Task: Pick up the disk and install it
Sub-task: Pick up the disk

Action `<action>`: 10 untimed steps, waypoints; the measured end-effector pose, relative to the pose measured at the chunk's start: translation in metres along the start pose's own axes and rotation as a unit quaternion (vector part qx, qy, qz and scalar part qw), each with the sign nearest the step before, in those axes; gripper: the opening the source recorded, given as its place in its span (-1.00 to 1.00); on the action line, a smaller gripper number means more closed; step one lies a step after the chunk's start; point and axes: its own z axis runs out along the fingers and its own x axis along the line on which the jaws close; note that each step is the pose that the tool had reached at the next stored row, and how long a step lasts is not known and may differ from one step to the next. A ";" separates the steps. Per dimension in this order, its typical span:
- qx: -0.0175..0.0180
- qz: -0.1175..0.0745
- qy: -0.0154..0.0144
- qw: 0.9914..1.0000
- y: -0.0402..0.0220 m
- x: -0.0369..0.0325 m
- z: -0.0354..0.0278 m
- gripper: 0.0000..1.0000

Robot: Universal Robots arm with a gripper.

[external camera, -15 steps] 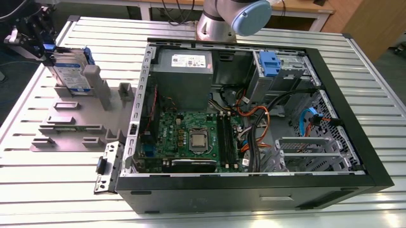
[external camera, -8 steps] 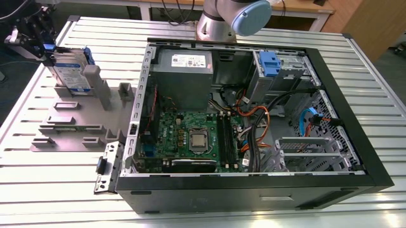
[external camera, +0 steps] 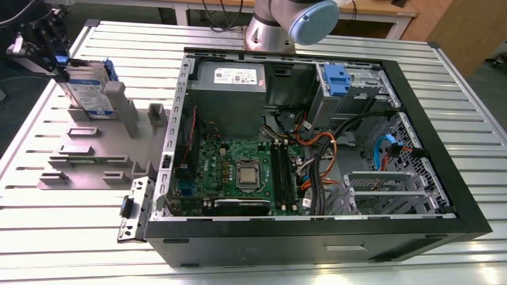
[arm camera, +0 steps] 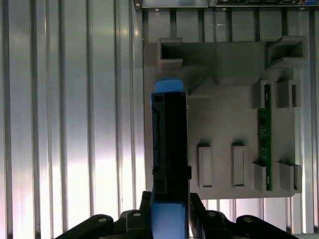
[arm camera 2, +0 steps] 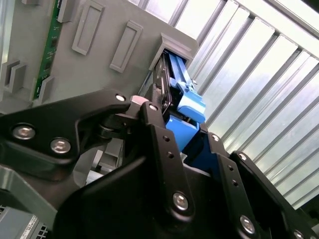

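The disk (external camera: 89, 90) stands on edge in a slot of the grey holder (external camera: 95, 148) at the exterior view's left, silver with a white-and-blue label and blue rails. My gripper (external camera: 58, 71) sits at its far upper corner, and its black fingers close on the disk's blue end. In the first wrist view the disk (arm camera: 169, 144) shows edge-on, black between blue rails, and my gripper (arm camera: 169, 216) clamps its near end above the holder (arm camera: 224, 114). The second wrist view shows the blue rail (arm camera 2: 182, 87) running into the holder's slot, with the gripper (arm camera 2: 185, 137) pressed on both sides.
An open computer case (external camera: 317, 237) lies on the slatted metal table (external camera: 63, 237), with a motherboard, cables and a blue latch piece (external camera: 336, 80) inside. A green memory stick (arm camera: 263, 134) stands in another slot of the holder. The arm's base (external camera: 277, 27) rises behind the case.
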 end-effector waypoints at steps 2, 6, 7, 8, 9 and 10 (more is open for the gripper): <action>0.000 0.000 0.000 1.000 0.0000 0.0000 0.0000 -0.26; 0.000 0.000 -0.001 1.000 0.0001 0.0000 0.0000 -0.26; 0.000 0.000 -0.001 1.000 0.0001 0.0000 0.0000 -0.26; 0.000 0.000 -0.001 1.000 0.0001 0.0000 0.0000 -0.26; 0.000 0.000 -0.001 1.000 0.0001 0.0000 0.0000 -0.26; 0.000 0.000 -0.002 1.000 0.0001 0.0000 0.0000 -0.27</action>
